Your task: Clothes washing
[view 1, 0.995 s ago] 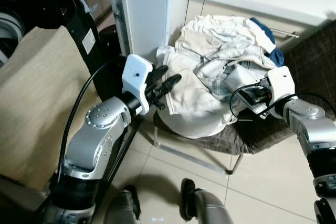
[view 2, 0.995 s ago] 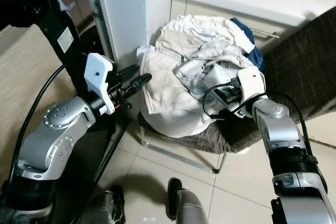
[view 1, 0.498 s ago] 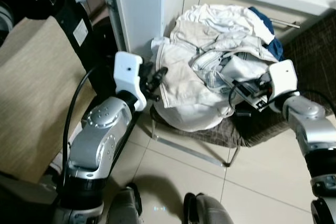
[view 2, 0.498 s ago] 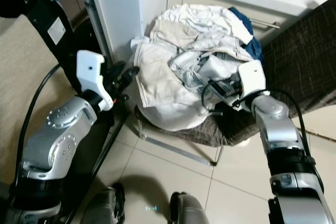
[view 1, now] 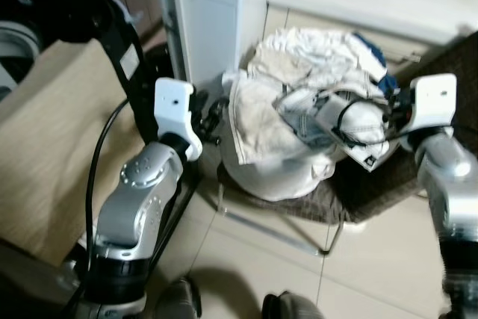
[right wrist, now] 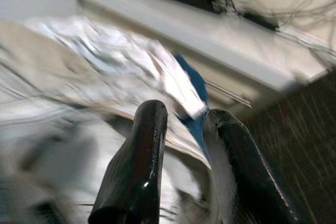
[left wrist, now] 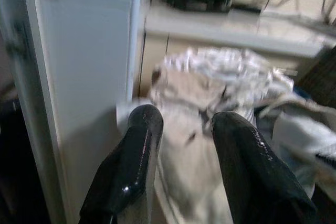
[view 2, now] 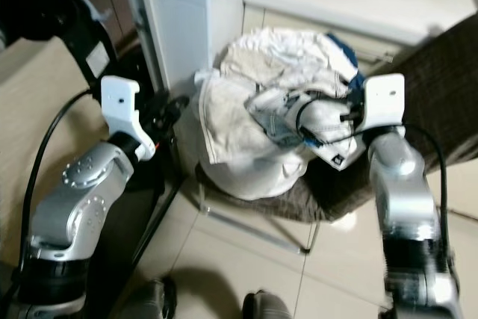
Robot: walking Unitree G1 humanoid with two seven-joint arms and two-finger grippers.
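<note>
Clothes in a big heap of white and cream cloth (view 1: pixel 299 121) lay on the dark brown woven chair (view 1: pixel 358 192), ready for washing. Left gripper (left wrist: pixel 181 121) hung just beside the heap, fingers apart and holding nothing. Right gripper (right wrist: pixel 184 114) pointed at the heap's other side, fingers apart too.

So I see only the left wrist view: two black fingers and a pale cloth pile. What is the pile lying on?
Observer: The clothes pile lies on a dark woven chair with metal legs.
Operator: Where is the right gripper?
Observer: The right gripper is at the pile's right side, fingers slightly apart, holding nothing.
Operator: Any other colour in the pile?
Observer: Yes, a blue garment shows at the far right edge.
</note>
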